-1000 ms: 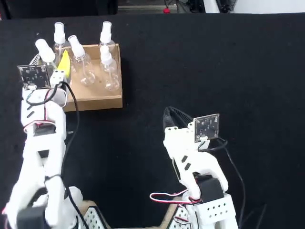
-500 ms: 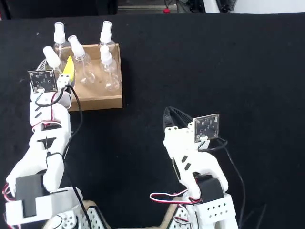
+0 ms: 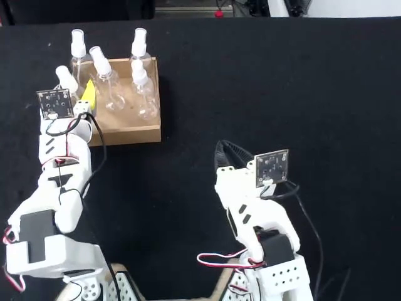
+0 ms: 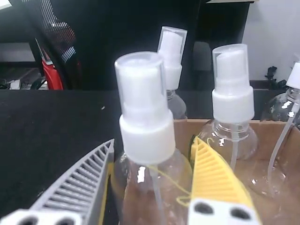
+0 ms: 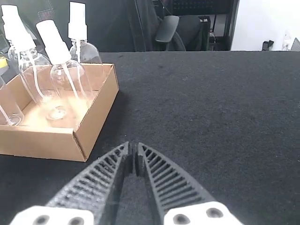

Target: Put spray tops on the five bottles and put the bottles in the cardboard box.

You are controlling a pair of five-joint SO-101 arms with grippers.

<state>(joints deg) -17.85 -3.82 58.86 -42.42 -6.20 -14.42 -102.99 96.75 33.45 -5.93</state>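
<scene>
From the high view, the cardboard box (image 3: 128, 128) is a shallow, open brown tray near the far left corner of the bench (image 3: 282, 94), which is covered in black cloth. Four clear plastic bottles (image 3: 111, 88) with white spray tops (image 3: 139, 39) stand in it. The left hand (image 3: 76, 95) is at the box's left wall, clamped on a fifth bottle (image 3: 64, 76). Whether that bottle is inside the wall cannot be told. The right hand (image 3: 224, 152) is near the bench's middle, well apart from the box.

In the left wrist view, a ribbed grey finger (image 4: 79, 187) and a ribbed yellow finger (image 4: 215, 183) press the fifth bottle's rounded clear shoulder. Its top has a translucent cap.

In the right wrist view, the right hand's black ribbed fingers meet at the tips over bare cloth.
</scene>
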